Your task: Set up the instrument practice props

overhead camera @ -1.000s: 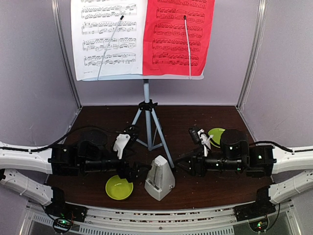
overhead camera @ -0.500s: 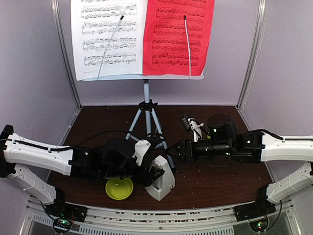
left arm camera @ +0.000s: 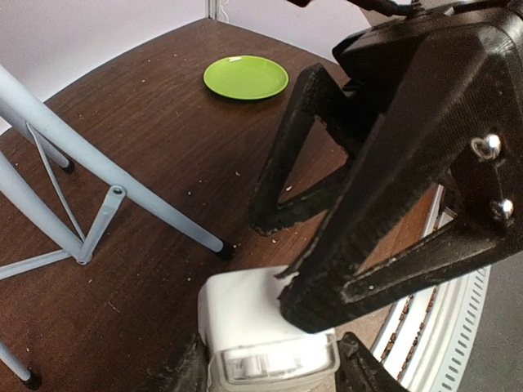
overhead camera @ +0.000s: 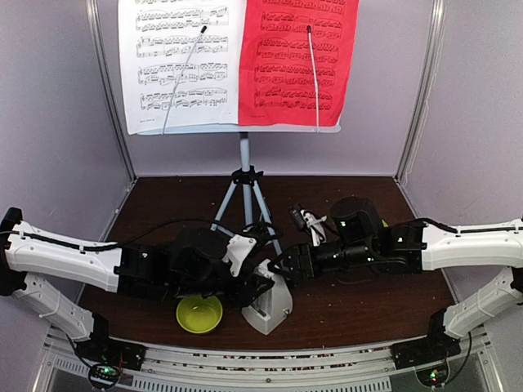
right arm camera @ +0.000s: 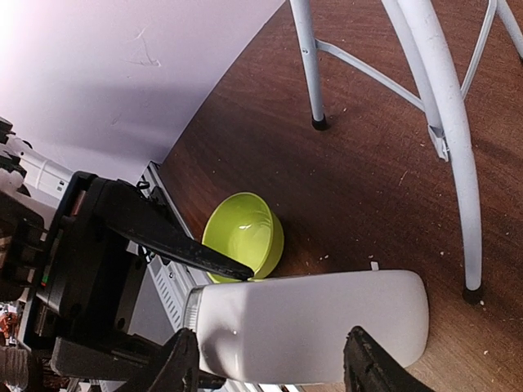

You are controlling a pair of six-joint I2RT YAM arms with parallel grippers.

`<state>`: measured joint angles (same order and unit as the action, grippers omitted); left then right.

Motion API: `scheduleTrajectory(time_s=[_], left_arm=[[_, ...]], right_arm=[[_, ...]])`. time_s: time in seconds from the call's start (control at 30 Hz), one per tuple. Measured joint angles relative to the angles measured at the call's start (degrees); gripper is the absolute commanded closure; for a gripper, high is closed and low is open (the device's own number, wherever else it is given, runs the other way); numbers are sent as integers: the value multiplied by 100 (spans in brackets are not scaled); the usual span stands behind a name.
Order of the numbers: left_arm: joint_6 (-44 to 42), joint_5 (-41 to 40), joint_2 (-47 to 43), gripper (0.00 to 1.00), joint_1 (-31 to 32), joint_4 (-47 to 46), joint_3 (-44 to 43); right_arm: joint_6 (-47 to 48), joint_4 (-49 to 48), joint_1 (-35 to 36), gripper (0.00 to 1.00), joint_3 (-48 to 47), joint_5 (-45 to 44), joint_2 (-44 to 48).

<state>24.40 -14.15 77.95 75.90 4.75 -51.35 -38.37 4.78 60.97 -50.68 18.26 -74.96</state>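
The music stand [overhead camera: 244, 163] stands on its tripod at the back, holding a white sheet-music page [overhead camera: 180, 65] and a red one [overhead camera: 298, 61]. The cream metronome [overhead camera: 274, 304] stands upright near the front, just right of the tripod. My left gripper [overhead camera: 255, 287] comes at it from the left. In the left wrist view its jaws press both sides of the metronome [left arm camera: 253, 318] at the upper part. My right gripper [overhead camera: 282, 265] is open at the metronome's top. One of its fingers [left arm camera: 327, 278] rests on the upper face; in the right wrist view the metronome [right arm camera: 327, 318] lies behind both fingertips.
A lime-green bowl [overhead camera: 199, 314] sits on the table left of the metronome, close under my left arm. A lime-green plate [left arm camera: 245, 77] lies further back on the right. The tripod legs [right arm camera: 441, 98] spread just behind the metronome. Walls close in on three sides.
My left gripper slid right to the metronome and its jaws narrowed onto the upper part. My right arm reached left to the metronome's top and now covers the green plate in the top view.
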Motion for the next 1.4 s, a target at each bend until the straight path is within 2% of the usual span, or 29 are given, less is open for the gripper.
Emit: scheduleTrajectory(time_s=[0.23, 0.43, 0.8, 1.23, 1.4], left_arm=[[-205, -109, -26, 63, 98, 26, 0], [-306, -219, -28, 70, 160, 33, 0], [-549, -542, -236, 73, 334, 9, 164], [-717, -605, -997, 74, 446, -446, 726], [-538, -914, -1357, 73, 448, -560, 1088]], right_arm=[[111, -4, 0, 41, 4, -9, -48], [291, -20, 0, 41, 9, -37, -57], [710, -409, 66, 42, 223, -44, -57], [763, -890, 72, 42, 520, -111, -26], [807, -933, 72, 40, 535, -111, -9]])
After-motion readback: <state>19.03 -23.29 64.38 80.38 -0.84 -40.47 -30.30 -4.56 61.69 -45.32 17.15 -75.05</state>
